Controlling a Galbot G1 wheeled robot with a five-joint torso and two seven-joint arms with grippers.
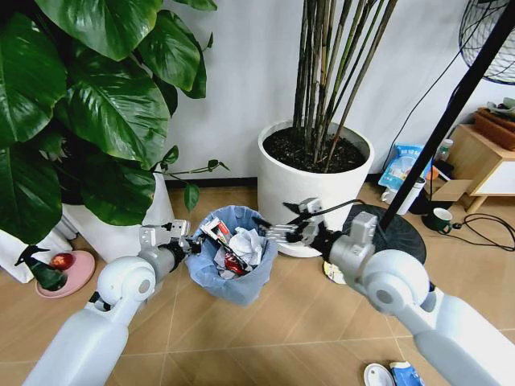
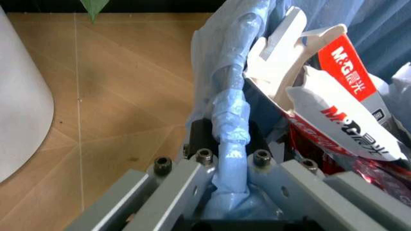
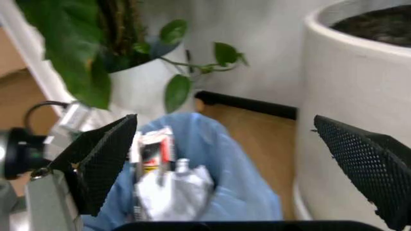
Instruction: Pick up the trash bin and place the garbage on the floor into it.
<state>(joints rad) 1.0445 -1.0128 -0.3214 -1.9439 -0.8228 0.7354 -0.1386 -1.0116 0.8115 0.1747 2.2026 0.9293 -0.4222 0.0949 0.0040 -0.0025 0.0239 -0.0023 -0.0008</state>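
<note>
Now your left gripper [image 2: 231,144] is clamped on the bag-lined rim of the trash bin [image 1: 233,269], beside the white plant pot [image 1: 314,173]. Your right gripper [image 1: 282,233] hovers spread over it. A lid [image 1: 378,375] and packet [image 1: 406,375] lie on the floor [image 1: 306,338]; tilting could spill the paper.

Both arms smooth white shells with round grey-white joints; left gripper [image 1: 193,244] silver metal bars, black hex screws, black pads; right gripper [image 1: 266,233] grey, black mesh-textured fingertips [image 3: 106,159], black cable arcing at 12 o'clock
</note>
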